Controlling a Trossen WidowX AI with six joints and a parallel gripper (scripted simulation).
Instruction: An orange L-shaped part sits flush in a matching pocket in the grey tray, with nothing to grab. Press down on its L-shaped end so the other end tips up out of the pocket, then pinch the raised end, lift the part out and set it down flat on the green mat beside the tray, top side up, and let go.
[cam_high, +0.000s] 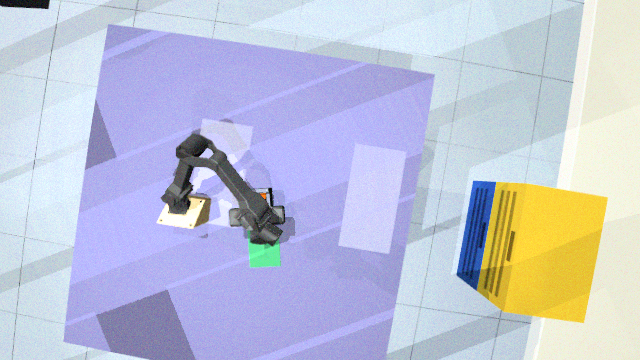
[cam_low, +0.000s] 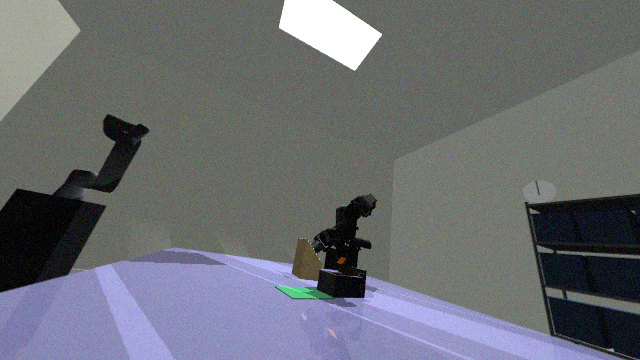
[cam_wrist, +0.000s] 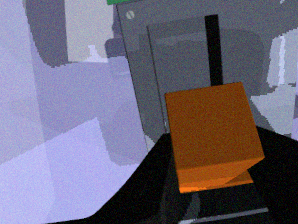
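Orange part (cam_high: 262, 195) (cam_low: 342, 260) (cam_wrist: 215, 127): raised end above grey tray (cam_high: 271, 192) (cam_low: 342, 284) (cam_wrist: 137, 65), grasped by gripper (cam_high: 257, 217) (cam_low: 345, 257) (cam_wrist: 204, 136). Green mat (cam_high: 264, 256) (cam_low: 302, 292) (cam_wrist: 116, 1) just beside tray. Farther out, well apart: yellow cabinet (cam_high: 555, 250) with blue front (cam_high: 472, 230). Readable writing: none seen.

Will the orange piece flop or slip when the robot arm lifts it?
The orange L-shaped part probably won't flop, since its edges look straight and its body thick. It might swing or tilt, because the end effector pinches it near one end. Its flat sides could help stop it slipping, though I can't tell how smooth they are.
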